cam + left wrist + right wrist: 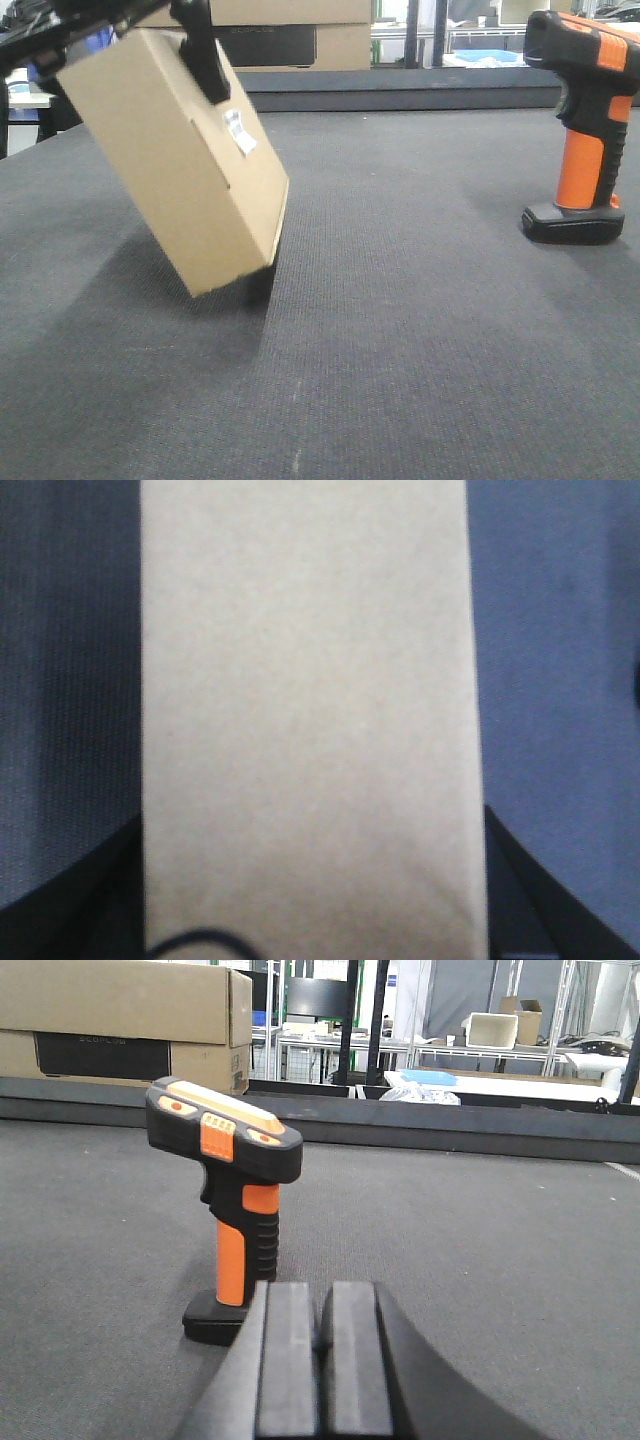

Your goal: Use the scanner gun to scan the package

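The left tool [312,825] is clamped on the package [170,160]. One black finger [205,55] presses the broad face that carries the small white label [238,130]. The other finger sits on the opposite face, hidden in the front view. The package hangs below this tool at a tilt, with its lower end swung to the tool's right. Its lowest corner is down at the dark grey tabletop [420,330] over a close shadow, and I cannot tell whether it touches or is just clear. From the left wrist, a plain brown side of the package fills the space between the two dark fingers, with tabletop showing on either side.

The scanner [585,130] stands well apart from the package, far off to the left tool's right. It is upright on its flat black base, with the orange handle vertical and the black, orange-striped head on top.

The right tool [320,1360] has its two pads [287,1360] pressed together with nothing between them. It sits low over the tabletop. The scanner is just ahead of this tool and a little to its left, near but not touching.

Beyond the far edge of the tabletop, ahead and to the left of the right tool, big cardboard boxes [120,1020] with a dark panel are stacked.
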Action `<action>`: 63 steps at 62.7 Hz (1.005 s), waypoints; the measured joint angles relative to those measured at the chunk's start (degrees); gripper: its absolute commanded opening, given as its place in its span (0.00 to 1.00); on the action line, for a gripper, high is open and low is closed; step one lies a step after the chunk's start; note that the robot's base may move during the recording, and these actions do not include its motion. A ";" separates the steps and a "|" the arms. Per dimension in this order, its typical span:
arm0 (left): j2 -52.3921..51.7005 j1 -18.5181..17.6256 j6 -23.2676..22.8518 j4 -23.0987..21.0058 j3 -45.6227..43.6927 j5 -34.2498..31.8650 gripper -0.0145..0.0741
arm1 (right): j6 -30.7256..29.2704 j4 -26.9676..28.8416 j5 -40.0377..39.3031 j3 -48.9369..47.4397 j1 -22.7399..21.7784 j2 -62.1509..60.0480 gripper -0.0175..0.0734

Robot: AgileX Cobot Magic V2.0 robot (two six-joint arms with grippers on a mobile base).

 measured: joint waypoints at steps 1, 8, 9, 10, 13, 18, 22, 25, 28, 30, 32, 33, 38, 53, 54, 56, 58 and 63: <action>0.00 0.00 0.00 0.00 0.12 -0.14 0.04 | 0.00 0.00 0.00 0.00 0.00 0.00 0.01; 0.00 0.00 0.00 0.00 0.35 -0.52 0.04 | 0.00 0.00 0.00 0.00 0.00 0.00 0.01; 0.00 0.00 0.00 0.00 0.35 -0.64 0.04 | 0.00 0.00 0.00 0.00 0.00 0.00 0.01; 0.00 0.00 0.00 0.00 0.35 -0.62 0.04 | 0.00 0.00 -0.12 0.00 0.00 0.00 0.01; 0.00 0.00 0.00 0.00 0.35 -0.66 0.04 | 0.00 -0.04 -1.25 0.00 0.00 0.00 0.01; 0.00 0.00 0.00 0.19 0.35 -0.75 0.04 | 0.00 -0.04 -4.03 -0.16 0.00 0.00 0.01; 0.00 0.00 0.00 0.19 0.35 -0.75 0.04 | 0.00 -0.04 -2.16 -2.33 0.00 0.00 0.01; 0.00 -0.10 0.11 0.19 0.35 -0.75 0.04 | 0.00 -0.04 1.17 -4.97 0.00 0.00 0.01; 0.00 -0.09 0.52 0.19 0.35 -0.75 0.04 | 0.00 -0.04 4.49 -8.66 0.00 0.12 0.01; 0.00 -0.09 0.85 0.19 0.35 -0.75 0.04 | 0.00 -0.04 6.05 -11.36 0.00 0.93 0.01; 0.00 -0.09 1.03 0.07 0.35 -0.75 0.04 | 0.00 -0.04 7.37 -13.42 0.00 1.83 0.01; 0.00 -0.09 1.31 0.07 0.35 -0.75 0.04 | 0.00 -0.04 8.20 -14.89 0.00 2.68 0.01; 0.00 -0.09 2.11 0.07 0.44 -0.86 0.04 | 0.00 0.25 10.73 -19.22 0.00 6.75 0.01; 0.00 -0.09 2.85 -0.40 0.44 -2.15 0.04 | 0.00 6.15 13.48 -25.97 0.00 22.67 0.01; 0.00 -0.09 2.97 -0.40 0.44 -2.33 0.04 | 0.00 6.38 13.48 -26.09 0.00 24.29 0.01; 0.00 -0.09 2.97 -0.40 0.44 -2.52 0.04 | 0.00 6.67 13.48 -26.10 0.00 26.47 0.01; 0.00 -0.09 2.97 -0.53 0.44 -2.92 0.04 | 0.00 7.08 13.48 -26.10 0.00 28.56 0.01; 0.00 -0.09 2.97 -0.75 0.44 -3.47 0.04 | -0.09 8.15 12.70 -26.10 0.00 33.87 0.01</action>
